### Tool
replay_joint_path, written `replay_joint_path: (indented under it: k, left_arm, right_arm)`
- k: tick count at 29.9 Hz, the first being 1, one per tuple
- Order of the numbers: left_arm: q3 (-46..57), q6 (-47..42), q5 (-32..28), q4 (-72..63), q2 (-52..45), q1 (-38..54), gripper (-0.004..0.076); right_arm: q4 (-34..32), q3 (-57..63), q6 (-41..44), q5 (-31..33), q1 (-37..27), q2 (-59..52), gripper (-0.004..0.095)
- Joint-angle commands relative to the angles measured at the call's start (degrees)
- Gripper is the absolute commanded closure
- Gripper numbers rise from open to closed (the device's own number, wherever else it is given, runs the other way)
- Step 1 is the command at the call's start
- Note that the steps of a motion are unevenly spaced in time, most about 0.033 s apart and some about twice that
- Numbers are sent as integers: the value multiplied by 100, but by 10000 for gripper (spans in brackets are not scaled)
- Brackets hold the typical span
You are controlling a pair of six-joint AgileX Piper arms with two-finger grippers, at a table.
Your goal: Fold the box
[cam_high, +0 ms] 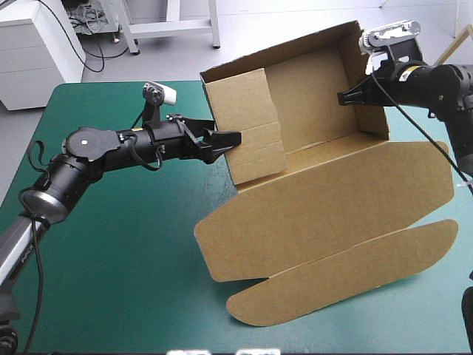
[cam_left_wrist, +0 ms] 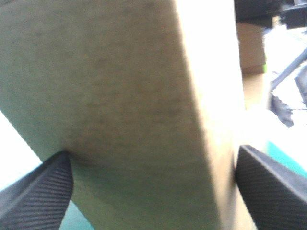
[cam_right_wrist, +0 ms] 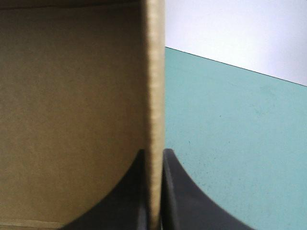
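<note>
The brown box stands tilted up at the table's far right, walls raised, its open side facing the front. Its lid lies flat toward the near edge with a rounded flap at its end. My left gripper is at the box's left wall. In the left wrist view the wall fills the space between the fingers of the left gripper, which stand wide apart, open. My right gripper is shut on the right wall; in the right wrist view that wall's edge runs between the closed fingers of the right gripper.
Bare teal-green cover takes up the left and near-left of the table. The cover also shows beside the box's right wall. The box's far wall reaches past the table's far edge.
</note>
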Motion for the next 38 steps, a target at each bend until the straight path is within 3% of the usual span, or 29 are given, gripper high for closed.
replay_joint_path:
  k: [1,9,14,21,25,27,31,38]
  left_arm:
    - [-474,-996,-645,721,-182,-411,136]
    - [-1149,-3016,-1190,3118,-160,-816,207]
    - [-1603,-4215,-1150,4706,9,-1025,266]
    - [-2078,-6290,-1404,7286,333,-1698,400]
    - [-2155,-7753,-1300,8763,506,-2094,430]
    - [-2155,-8285,-1300,9295,565,-2271,498]
    - [-2164,-8465,-1338,9803,620,-2462,726]
    - [-2164,-8465,-1123,9827,620,-2448,734]
  right_arm:
    - [315,-163,243,-523,90,-237,912]
    - [220,-163,456,-874,155,-237,912]
    - [89,-163,697,-1269,384,-237,911]
    - [-569,-163,1332,-1601,787,-174,912]
    - [-547,-163,1551,-1825,840,-174,912]
    - [-494,-163,1551,-1833,848,-174,912]
    - [-506,-163,1520,-1643,848,-174,912]
    - [-520,-163,1412,-1294,848,-174,912]
